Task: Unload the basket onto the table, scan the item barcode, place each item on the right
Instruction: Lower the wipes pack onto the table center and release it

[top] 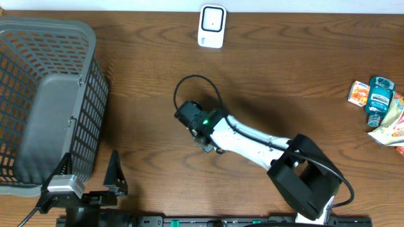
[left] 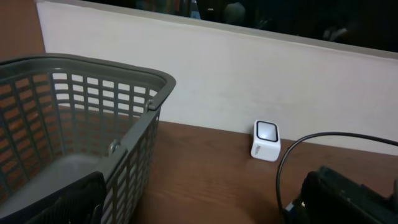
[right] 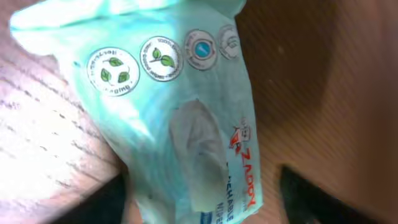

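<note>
Basket [top: 95,107] blocks the left; table [top: 145,69] open toward scanner [top: 212,26]

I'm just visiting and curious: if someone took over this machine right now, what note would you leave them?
Left gripper: open, idle beside the gray basket.
Right gripper: open, astride a teal wipes packet mid-table.
White barcode scanner: at the far edge, apart from the packet.
Done: no scan evident.
Left: scan the packet; mouthwash bottle and pouches wait at right.

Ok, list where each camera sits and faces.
Overhead: above the table, looking straight down; left gripper and right arm show.
Left wrist: raised beside the basket, facing the white scanner; own finger bottom-left.
Right wrist: close over a teal pouch; own fingers at bottom.
Shared: overhead and left wrist both see basket and scanner.
</note>
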### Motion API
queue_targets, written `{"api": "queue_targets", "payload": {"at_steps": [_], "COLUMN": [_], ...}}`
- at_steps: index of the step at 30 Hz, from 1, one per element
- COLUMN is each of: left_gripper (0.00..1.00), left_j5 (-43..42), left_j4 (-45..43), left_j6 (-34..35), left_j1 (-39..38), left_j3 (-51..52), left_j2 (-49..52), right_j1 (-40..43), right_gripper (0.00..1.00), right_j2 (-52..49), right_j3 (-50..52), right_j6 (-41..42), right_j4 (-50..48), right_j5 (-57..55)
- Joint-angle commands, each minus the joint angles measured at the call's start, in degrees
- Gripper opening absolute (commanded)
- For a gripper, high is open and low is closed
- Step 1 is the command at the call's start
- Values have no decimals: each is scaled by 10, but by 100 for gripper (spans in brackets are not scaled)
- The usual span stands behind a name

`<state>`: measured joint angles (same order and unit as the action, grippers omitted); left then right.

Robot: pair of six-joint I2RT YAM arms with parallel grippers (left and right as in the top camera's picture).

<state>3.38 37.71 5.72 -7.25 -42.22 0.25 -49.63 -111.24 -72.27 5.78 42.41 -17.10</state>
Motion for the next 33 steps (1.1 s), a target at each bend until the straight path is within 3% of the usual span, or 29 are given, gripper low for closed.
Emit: {"api": "queue_targets", "payload": {"at_steps": [1,5,7,9,12,20,29,30,32,33], "left_gripper": [98,98,98,98,98,98,98,98,98,98], "left_j5": [3,3,3,3,3,3,3,3,3,3], "left_j4": [0,0,0,0,0,0,0,0,0,0], "left_j6": [-9,-9,-9,-9,-9,-9,-9,-9,-9,-9], "left_j1": [-2,-2,-2,-2,-2,-2,-2,-2,-2,-2], "left_j3": [0,0,0,0,0,0,0,0,0,0], "left_j2": [-1,-1,-1,-1,-1,-1,-1,-1,-1,-1], "right_j1": [24,34,36,40,56,172,277,277,269,258], "right_gripper": [50,28,7,1,1,1,2,9,34,38], "right_j2": [12,11,11,11,11,11,11,11,12,12], "right_j3": [-3,5,9,10,10,6,6,6,6,6], "right_j6": [-34,-55,-54,-55,-68,-138,-167,-184,-210,-213], "right_j4": [3,-2,-2,0,0,46,83,89,100,98], "right_j5": [70,71,75,100,183,531,563,552,550,549]}}
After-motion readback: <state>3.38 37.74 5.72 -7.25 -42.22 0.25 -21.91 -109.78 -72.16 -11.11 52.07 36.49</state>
